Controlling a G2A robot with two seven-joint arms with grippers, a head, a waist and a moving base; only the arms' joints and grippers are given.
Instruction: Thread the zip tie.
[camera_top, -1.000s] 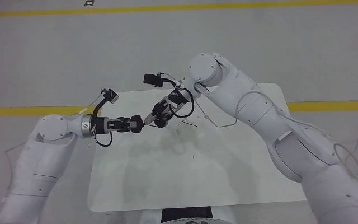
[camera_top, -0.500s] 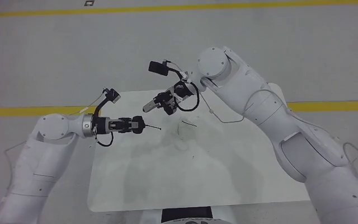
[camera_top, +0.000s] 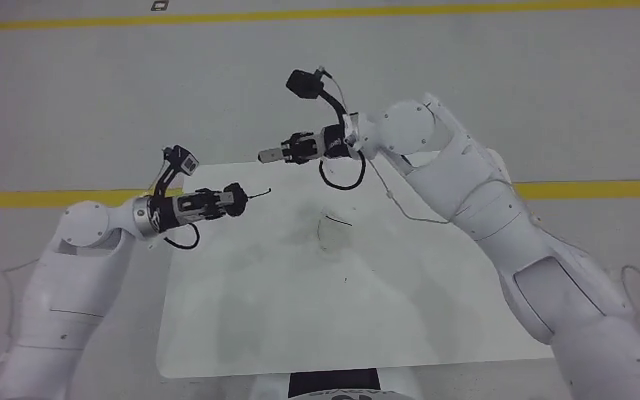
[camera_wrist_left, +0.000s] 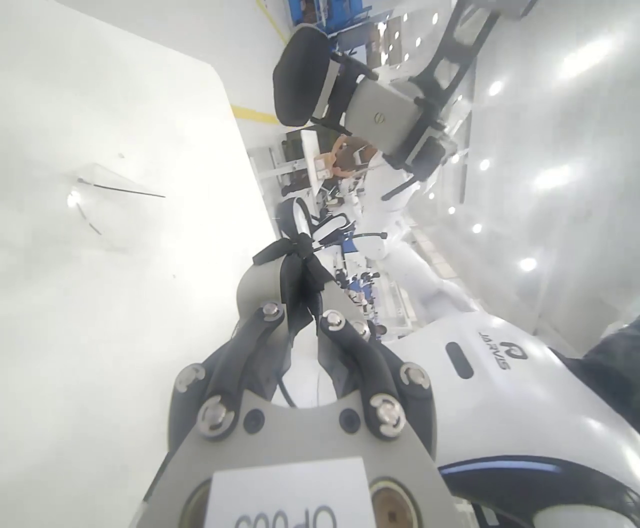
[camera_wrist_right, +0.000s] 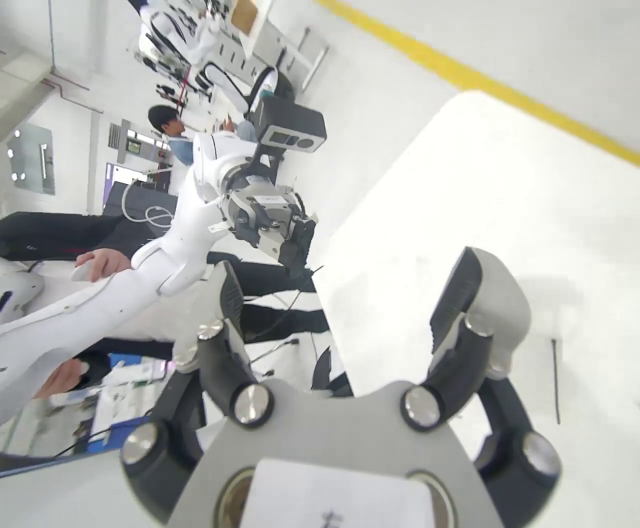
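Threading stage, seen with the counter (camera_top: 420, 330) read as a clock face from the top view. The left claw (camera_top: 238, 197) hovers over the 10 o'clock corner, its fingers (camera_wrist_left: 327, 300) pressed together on the black zip tie (camera_wrist_left: 296, 256). The tie's head end (camera_top: 260, 191) juts free toward 2 o'clock. At the clamp the strap bunches into a dark fold. Whether the tail already passes through the head cannot be told. The right claw (camera_top: 264, 156) hangs beyond the counter's far edge near 11 o'clock, close to the head end but not touching it. Its fingers (camera_wrist_right: 462, 287) are spread wide with nothing between them. A loose black tie (camera_top: 338, 221) lies flat just toward 12 o'clock from the centre, well apart from both claws. By these positions, the step in hand appears to be presentation: one claw holds the tie up while the other waits apart. The next move probably calls for the right claw to close in on the free head end and pinch it near the tip. It would then steer the head's slot onto the tail's tip. The strap is slender and springy, so alignment matters more than force.
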